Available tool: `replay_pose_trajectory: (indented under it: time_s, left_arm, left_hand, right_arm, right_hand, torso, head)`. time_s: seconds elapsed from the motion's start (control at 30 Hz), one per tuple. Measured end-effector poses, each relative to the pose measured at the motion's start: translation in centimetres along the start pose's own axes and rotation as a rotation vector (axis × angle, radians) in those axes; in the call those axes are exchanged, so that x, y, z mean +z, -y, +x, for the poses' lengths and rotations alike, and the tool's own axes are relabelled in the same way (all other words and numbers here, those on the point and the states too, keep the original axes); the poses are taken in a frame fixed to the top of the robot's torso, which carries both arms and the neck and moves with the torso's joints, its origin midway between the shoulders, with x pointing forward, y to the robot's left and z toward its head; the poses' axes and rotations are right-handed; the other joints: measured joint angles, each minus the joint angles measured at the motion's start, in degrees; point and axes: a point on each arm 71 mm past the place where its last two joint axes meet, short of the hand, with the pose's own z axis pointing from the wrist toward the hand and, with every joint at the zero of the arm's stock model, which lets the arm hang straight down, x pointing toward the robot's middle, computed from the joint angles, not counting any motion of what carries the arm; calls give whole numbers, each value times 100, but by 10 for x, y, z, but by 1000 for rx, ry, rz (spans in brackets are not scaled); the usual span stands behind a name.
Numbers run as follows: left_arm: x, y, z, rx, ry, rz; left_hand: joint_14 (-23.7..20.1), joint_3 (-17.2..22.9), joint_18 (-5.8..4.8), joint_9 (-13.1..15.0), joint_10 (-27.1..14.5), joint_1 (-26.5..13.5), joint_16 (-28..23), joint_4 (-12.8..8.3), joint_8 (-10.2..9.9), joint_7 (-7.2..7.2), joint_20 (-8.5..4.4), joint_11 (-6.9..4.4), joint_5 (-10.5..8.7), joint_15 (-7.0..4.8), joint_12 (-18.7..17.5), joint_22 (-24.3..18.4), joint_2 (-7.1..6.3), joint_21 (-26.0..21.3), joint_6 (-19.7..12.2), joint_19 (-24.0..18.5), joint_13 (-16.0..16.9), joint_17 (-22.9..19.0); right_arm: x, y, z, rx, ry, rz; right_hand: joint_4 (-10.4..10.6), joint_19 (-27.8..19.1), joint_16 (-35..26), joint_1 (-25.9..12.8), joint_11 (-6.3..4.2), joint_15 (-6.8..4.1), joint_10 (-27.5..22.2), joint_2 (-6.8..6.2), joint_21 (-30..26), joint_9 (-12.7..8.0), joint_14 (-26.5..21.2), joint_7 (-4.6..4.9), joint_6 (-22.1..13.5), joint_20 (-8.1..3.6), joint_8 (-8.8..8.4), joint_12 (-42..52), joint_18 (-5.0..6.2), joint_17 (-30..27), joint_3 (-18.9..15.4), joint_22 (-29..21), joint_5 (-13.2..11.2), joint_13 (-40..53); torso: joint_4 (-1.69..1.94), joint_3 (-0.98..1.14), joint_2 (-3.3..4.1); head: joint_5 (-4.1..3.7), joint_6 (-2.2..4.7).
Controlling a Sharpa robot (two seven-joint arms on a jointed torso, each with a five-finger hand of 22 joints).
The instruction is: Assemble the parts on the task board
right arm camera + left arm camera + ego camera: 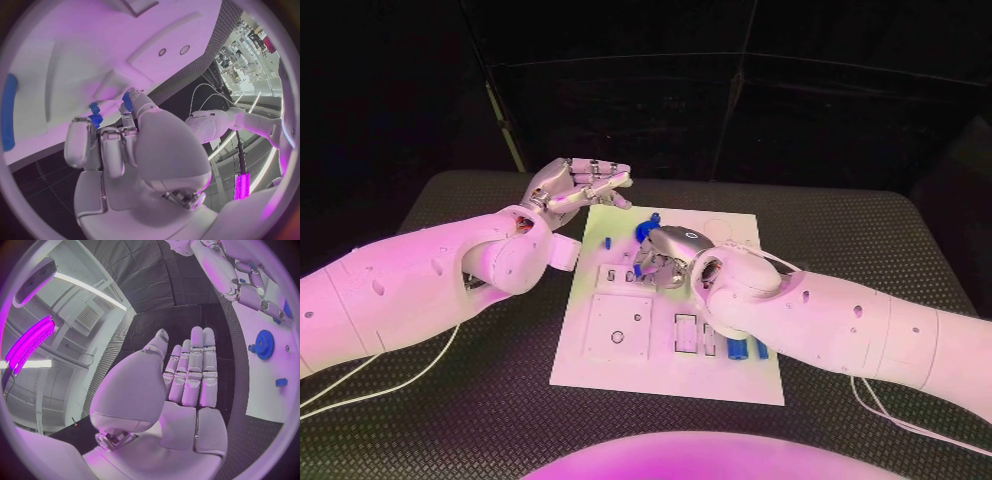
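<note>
Black table under me, its surface a fine woven mesh, dark panelled walls behind it; the white board lies lengthwise in the middle of the table, running away from me; my left hand hovers off the board's far left corner, above the mesh, fingers stretched out straight and side by side with the thumb apart, nothing in them; from that wrist I see the board's pale edge with a blue gear on it and a small blue piece near it; my right hand is down over the board's middle, fingers curled in toward its face, and a small blue part sits right at the fingertips, a second blue bit just beside it; whether I actually pinch either one I cannot tell, the fingers cover the contact; a long blue bar lies on the board well apart from my right hand; in the head view, blue strips lie beside empty slots near the board's near right part, beside my right forearm; a square raised plate with a small hole sits at the near left of the board; two white cables trail across the mesh by my left arm.
</note>
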Motion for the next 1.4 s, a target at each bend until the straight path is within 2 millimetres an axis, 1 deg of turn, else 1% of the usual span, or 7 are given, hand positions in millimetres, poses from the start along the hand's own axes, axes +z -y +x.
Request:
replay_pose_trajectory:
  time_s: [0.17, 0.53, 0.8, 0.9, 1.27, 1.4]
  left_arm:
    - [0, 0, 0, 0, 0, 0]
    - [0, 0, 0, 0, -1, -1]
    - [1, -1, 0, -1, -1, -2]
    - [1, -1, 0, -1, -1, -2]
    - [1, -1, 0, 0, 0, -3]
    - [1, -1, 0, 0, 0, -4]
  left_hand:
    - [0, 0, 0, 0, 0, 0, 0, 0, 0, 0, 0, 0, 0, 0, 0, -5, 0, 0, 0, 0, 0, 8]
    - [0, 0, 0, 0, 0, 0, 0, 0, 0, 0, 0, 0, 0, 0, 0, -4, 0, 0, 0, 0, 0, 7]
    - [0, 0, 0, 0, 0, 0, 0, 0, 0, 0, 0, 0, 0, 0, 0, -4, 0, 0, 0, 0, 0, 7]
    - [0, 0, 0, 0, 0, 0, 0, 0, 0, 0, 0, 0, 0, 0, 0, -4, 0, 0, 0, 0, 0, 7]
    - [0, 0, 0, 0, 0, 0, 0, 0, 0, 0, 20, 0, 0, 0, 0, -3, 0, 0, 0, -20, 0, 14]
    - [0, 0, 0, 0, 0, 0, 1, 0, 0, 0, 20, 0, 0, 0, 0, -3, 0, 0, 0, -20, 0, 13]
  right_arm:
    - [0, 1, 4, 0, -6, 3]
    - [2, 3, 5, -4, -9, 10]
    - [3, 5, 5, -7, -9, 14]
    - [3, 6, 5, -8, -10, 16]
    - [4, 6, 5, -10, -18, 18]
    - [4, 6, 5, -10, -21, 18]
  right_hand:
    - [1, 0, 0, -46, 0, 0, 0, -14, 0, 0, 0, 3, 3, 0, 1, 0, 0, 0, -1, 0, 0, 0]
    - [6, 0, 0, -77, 0, 0, 0, -28, 0, 1, 0, 3, 4, 0, 3, -23, 0, 0, -7, -23, -2, 0]
    - [12, 0, 0, -93, 0, 0, 0, -43, 0, 2, 0, 2, 3, 0, 9, -23, 0, -1, -14, -27, -5, -1]
    - [12, 0, 0, -123, 0, 0, 0, -73, 0, 4, 0, 1, 2, 0, 11, -23, 0, -1, -14, -39, -5, -1]
    - [15, 0, -1, -136, 0, 0, 0, -90, 0, 8, 0, -7, -6, 0, 10, -45, 0, -1, -17, -67, -6, 0]
    - [16, 0, -2, -136, 0, 0, 0, -90, 0, 10, 0, -9, -8, 0, 7, -45, 0, -1, -17, -67, -6, -1]
  torso:
    - [-3, 2, 0]
    - [-3, 3, 1]
    - [-3, 3, 3]
    - [-3, 3, 3]
    - [-5, 3, 1]
    - [-5, 2, 0]
  head:
    - [14, -12]
    - [15, -36]
    - [3, -62]
    - [-4, -67]
    - [-4, -102]
    - [-16, -109]
